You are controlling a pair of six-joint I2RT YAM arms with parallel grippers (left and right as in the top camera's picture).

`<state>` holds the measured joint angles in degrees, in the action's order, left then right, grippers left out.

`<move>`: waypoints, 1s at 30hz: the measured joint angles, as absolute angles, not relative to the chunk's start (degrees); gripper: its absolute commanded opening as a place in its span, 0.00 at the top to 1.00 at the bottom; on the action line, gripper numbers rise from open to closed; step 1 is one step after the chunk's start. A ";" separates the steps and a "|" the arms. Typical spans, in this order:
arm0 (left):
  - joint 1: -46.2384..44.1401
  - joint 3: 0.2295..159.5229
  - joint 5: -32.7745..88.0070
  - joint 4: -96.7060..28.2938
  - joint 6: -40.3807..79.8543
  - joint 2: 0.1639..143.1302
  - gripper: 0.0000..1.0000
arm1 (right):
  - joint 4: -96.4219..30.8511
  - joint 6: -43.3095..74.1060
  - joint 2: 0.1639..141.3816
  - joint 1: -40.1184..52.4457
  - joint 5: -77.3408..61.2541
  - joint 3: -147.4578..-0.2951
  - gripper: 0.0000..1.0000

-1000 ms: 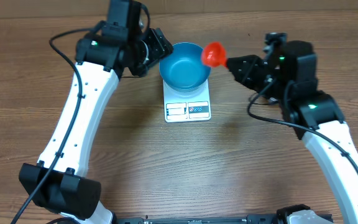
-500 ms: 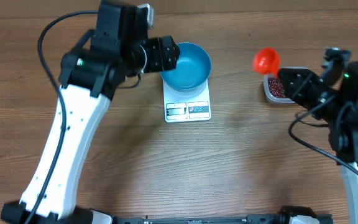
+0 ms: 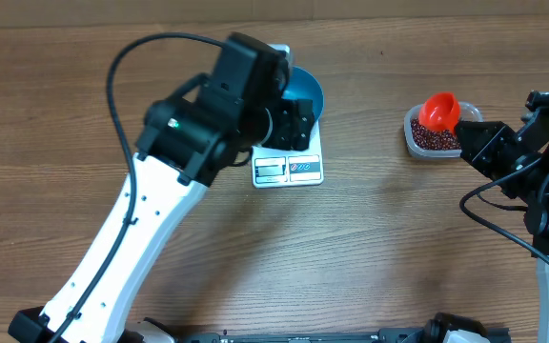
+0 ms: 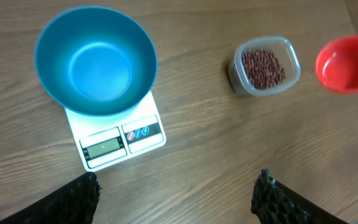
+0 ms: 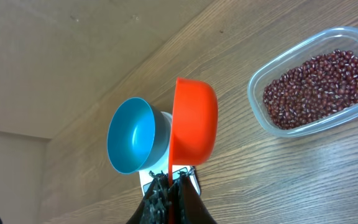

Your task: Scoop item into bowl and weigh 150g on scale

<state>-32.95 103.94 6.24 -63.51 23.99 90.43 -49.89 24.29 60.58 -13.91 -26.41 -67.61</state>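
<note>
Here the labels (image 4: pixel 143 132) on the scale (image 4: pixel 122 140) are unreadable; left hand (image 4: pixel 174 186) spread empty, right hand (image 5: pixel 169 185) clamping the red scoop (image 5: pixel 194 121).

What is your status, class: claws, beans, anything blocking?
Left claw open, empty. Right claw shut on red scoop, scoop empty. Beans in clear tub; blue bowl empty on scale. Left arm overhangs bowl.

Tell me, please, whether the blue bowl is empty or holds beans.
Empty: the left wrist view shows the bowl with a bare blue floor, and the beans lie in the tub.
</note>
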 measured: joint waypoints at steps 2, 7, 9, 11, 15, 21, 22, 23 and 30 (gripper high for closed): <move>-33.95 103.42 5.67 -63.46 24.25 90.43 0.19 | -49.93 24.08 60.58 -13.91 -26.48 -67.61 0.96; -35.29 101.14 4.86 -62.33 25.69 90.43 0.18 | -50.83 23.44 60.58 -13.91 -26.65 -67.61 0.96; -35.66 99.15 4.64 -61.49 26.74 90.43 0.19 | -51.44 23.22 60.58 -13.91 -26.74 -67.61 0.96; -36.05 96.36 4.43 -60.31 27.83 90.43 0.19 | -51.96 23.00 60.58 -13.91 -26.79 -67.61 0.96; -37.65 89.58 4.14 -56.80 29.95 90.45 0.19 | -52.64 22.65 60.58 -13.89 -26.76 -67.61 0.96; -40.45 82.78 4.01 -51.20 31.70 90.50 0.20 | -53.41 21.96 60.58 -13.91 -26.79 -67.61 0.96; -40.56 81.58 3.99 -50.41 31.97 90.50 0.21 | -53.63 21.80 60.58 -13.91 -26.79 -67.61 0.96; -40.75 80.68 3.95 -49.76 32.18 90.50 0.21 | -53.69 21.67 60.58 -13.91 -26.79 -67.61 0.96; -40.86 73.45 3.49 -43.59 34.02 90.54 0.24 | -54.08 21.04 60.58 -13.91 -26.79 -67.61 0.96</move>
